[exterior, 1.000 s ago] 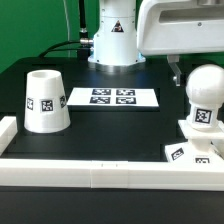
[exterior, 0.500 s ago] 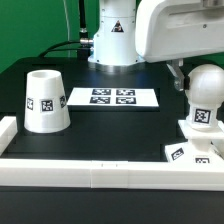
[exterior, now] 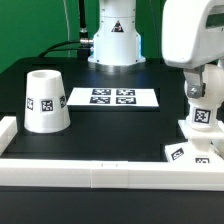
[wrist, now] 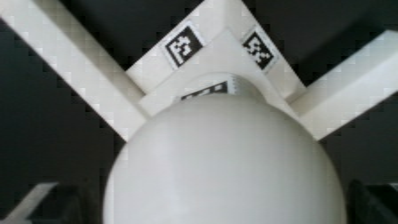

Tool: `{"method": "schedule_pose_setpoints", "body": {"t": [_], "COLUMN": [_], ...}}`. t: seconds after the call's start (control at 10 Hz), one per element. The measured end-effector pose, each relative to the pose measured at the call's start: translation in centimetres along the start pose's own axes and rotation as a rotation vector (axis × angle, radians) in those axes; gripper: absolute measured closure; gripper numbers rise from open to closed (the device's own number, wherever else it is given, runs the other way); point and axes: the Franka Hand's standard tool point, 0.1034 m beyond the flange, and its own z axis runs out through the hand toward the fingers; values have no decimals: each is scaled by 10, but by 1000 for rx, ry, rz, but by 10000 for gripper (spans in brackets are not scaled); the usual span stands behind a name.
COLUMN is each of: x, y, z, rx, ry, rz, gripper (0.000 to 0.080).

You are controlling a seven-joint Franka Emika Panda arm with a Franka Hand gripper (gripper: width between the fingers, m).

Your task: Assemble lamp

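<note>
The white round-headed bulb stands upright on the squat angular base at the exterior view's right, near the front rail. My gripper has come down over the bulb's head, with one finger on each side, and hides part of the head. The jaws look open around it; I see no clear contact. In the wrist view the bulb fills the space between the dark fingertips, with the tagged base beyond it. The tapered shade stands alone at the exterior view's left.
The marker board lies flat in the middle, in front of the arm's pedestal. A white rail runs along the table's front edge, with a short rail end at the left.
The gripper has moved down slightly above the bulb. The bulb, base and shade have not moved.
</note>
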Motion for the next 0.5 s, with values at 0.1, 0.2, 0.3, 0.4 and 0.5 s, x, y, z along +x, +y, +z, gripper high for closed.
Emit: {"method": "schedule_pose_setpoints", "body": {"t": [0.1,0.2,0.3,0.4,0.5], "x": [0,-1,-1,-2,-2], "y": [0,0,0,0,0], "z": [0,0,1,3,4], "rx": [-6,-8,-9,-10,-8], "ry": [-6,-10,-15,-19,-21], "rz": [-68,-158,-196,-281,-335], "gripper": [101,101,101,101,101]}}
